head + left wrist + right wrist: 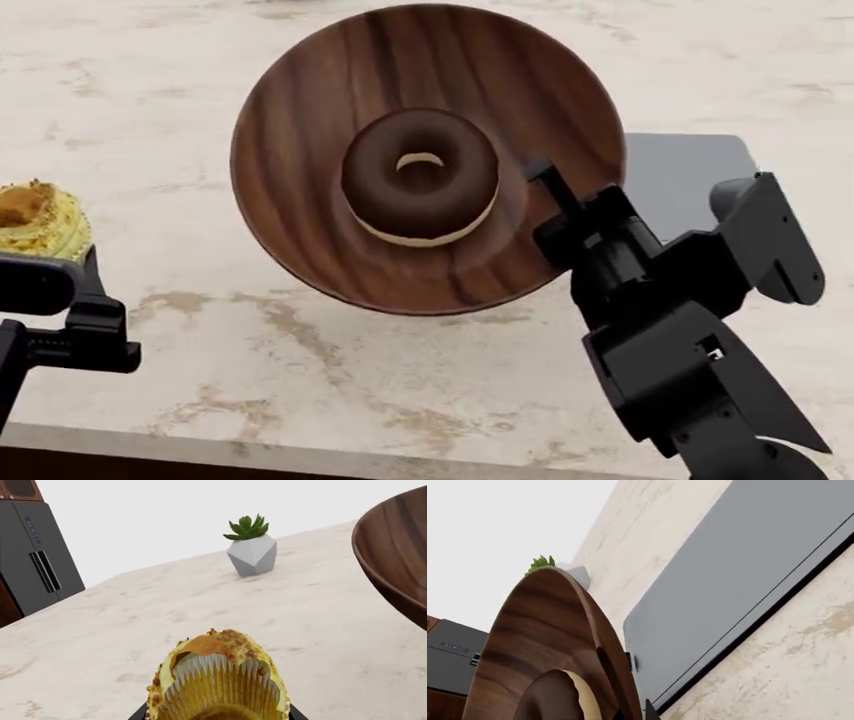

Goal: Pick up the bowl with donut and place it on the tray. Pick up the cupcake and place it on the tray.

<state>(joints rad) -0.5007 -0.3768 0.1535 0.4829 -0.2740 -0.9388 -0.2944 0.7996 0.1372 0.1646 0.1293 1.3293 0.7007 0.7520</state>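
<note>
My right gripper [550, 190] is shut on the right rim of the dark wooden bowl [307, 120] and holds it lifted and tilted above the table. The chocolate donut [420, 180] lies inside it. The bowl covers the left part of the grey tray [681, 170]. In the right wrist view the bowl's rim [540, 630] sits between the jaws, with the donut [554, 700] and the tray [727, 580] beside it. My left gripper [47, 255] is shut on the cupcake [38, 220] at the far left. The left wrist view shows the cupcake [220, 680] on its side between the fingers.
A grey faceted pot with a green succulent [251, 550] stands at the back of the marble table [334, 380]. The table's front edge [334, 455] runs close below my arms. A dark fridge [33, 560] stands beyond the table.
</note>
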